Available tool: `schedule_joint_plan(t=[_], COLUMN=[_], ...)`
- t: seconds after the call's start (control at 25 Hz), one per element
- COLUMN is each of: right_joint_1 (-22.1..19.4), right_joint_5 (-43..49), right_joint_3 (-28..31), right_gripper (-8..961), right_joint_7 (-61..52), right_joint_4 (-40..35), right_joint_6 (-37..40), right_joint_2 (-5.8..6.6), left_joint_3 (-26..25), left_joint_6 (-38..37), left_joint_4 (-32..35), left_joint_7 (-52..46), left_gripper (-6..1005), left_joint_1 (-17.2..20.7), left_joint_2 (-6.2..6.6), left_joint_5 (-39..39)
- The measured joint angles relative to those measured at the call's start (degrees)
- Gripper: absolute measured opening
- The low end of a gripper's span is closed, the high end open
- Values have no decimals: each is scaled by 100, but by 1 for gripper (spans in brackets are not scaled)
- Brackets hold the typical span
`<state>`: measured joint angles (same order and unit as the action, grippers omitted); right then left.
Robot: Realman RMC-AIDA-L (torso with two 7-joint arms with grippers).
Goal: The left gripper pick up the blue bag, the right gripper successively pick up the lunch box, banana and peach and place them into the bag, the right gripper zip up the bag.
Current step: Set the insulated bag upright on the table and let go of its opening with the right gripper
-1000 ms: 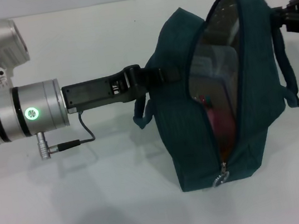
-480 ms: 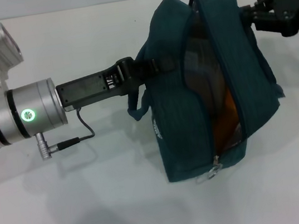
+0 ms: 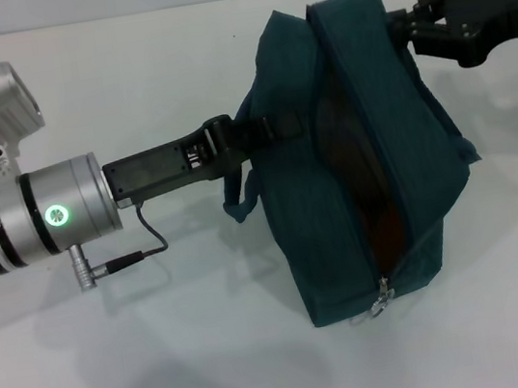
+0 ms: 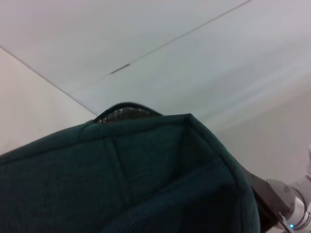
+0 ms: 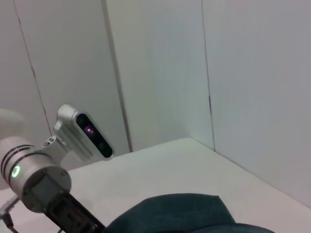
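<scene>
The blue bag (image 3: 396, 134) stands on the white table, a dark teal tote with its long opening facing me. Its zipper ring pull (image 3: 382, 298) sits at the low end of the opening. My left gripper (image 3: 265, 133) comes in from the left on the green-ringed arm and is shut on the bag's near handle strap. My right gripper (image 3: 402, 28) presses against the bag's upper right edge, its tip hidden by the fabric. A dim orange patch (image 3: 392, 221) shows inside the opening, perhaps the banana. The lunch box and the peach are hidden. Both wrist views show bag fabric (image 4: 146, 179) (image 5: 180, 213).
The white table (image 3: 215, 357) spreads under and around the bag. The left arm's cable and plug (image 3: 118, 264) hang below its wrist. A pale wall stands behind the table. The right wrist view shows the left arm (image 5: 34, 179) beside the bag.
The right gripper moved left with the bag's top edge. The bag's opening narrowed; the right handle no longer hangs in view.
</scene>
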<state>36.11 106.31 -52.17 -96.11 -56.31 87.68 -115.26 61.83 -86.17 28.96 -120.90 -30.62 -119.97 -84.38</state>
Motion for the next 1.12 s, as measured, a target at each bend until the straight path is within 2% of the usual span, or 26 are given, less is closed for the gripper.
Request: schedule_joint_plan(t=[0.36,0.56,0.64,1.0,1.12], right_joint_1=[-185,-303,-374,-819,-927], right_joint_5=[-421,-518,-586,-1428,-1493], right_joint_3=[13,65,72,123,236], right_gripper=[71,202,415,590,669], right_joint_7=[420,605,661,1039,1113], right_joint_4=[192,209,209,205,209], right_joint_6=[32,32,18,-14,187], right_joint_2=[-9,-11,-13,24,32], left_joint_3=[3,-3,-5,-5,-6], left_joint_6=[31,33,36,40,42], left_joint_4=[-71,-165,-180,-260,-261], left_joint_7=[34,70,94,118,128], left_gripper=[33,33,33,33,33], left_joint_1=[49,49,53,113,121], left_joint_2=[0,7,8,16,18], left_joint_5=[153,212,220,274,275])
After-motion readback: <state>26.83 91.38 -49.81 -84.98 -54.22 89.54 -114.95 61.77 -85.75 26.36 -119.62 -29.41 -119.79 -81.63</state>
